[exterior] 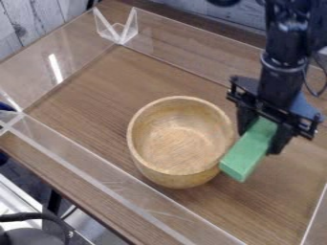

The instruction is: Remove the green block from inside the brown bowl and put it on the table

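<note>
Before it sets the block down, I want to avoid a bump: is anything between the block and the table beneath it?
Nothing visible. The gripper holds the green block outside the bowl, to its right, over bare table.
</note>
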You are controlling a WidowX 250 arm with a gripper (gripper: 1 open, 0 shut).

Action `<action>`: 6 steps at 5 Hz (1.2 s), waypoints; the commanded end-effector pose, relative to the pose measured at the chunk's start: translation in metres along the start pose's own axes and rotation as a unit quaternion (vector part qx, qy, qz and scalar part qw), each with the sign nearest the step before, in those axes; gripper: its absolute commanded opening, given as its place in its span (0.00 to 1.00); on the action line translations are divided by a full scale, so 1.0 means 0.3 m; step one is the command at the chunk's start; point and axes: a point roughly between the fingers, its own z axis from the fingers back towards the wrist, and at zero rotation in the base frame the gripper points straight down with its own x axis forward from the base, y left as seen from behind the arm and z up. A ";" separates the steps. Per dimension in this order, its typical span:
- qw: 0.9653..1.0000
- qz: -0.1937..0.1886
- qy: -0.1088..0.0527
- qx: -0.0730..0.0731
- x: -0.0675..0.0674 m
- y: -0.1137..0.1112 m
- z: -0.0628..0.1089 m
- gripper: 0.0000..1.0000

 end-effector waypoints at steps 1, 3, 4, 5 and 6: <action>0.999 -0.005 -0.028 -0.014 0.020 -0.036 0.002 0.00; 0.999 -0.015 -0.043 -0.020 -0.026 -0.043 -0.074 0.00; 0.998 -0.024 -0.061 -0.020 -0.020 -0.035 -0.063 0.00; 0.997 -0.018 -0.067 -0.026 -0.010 -0.025 -0.070 0.00; 0.997 -0.013 -0.073 -0.031 -0.001 -0.016 -0.078 0.00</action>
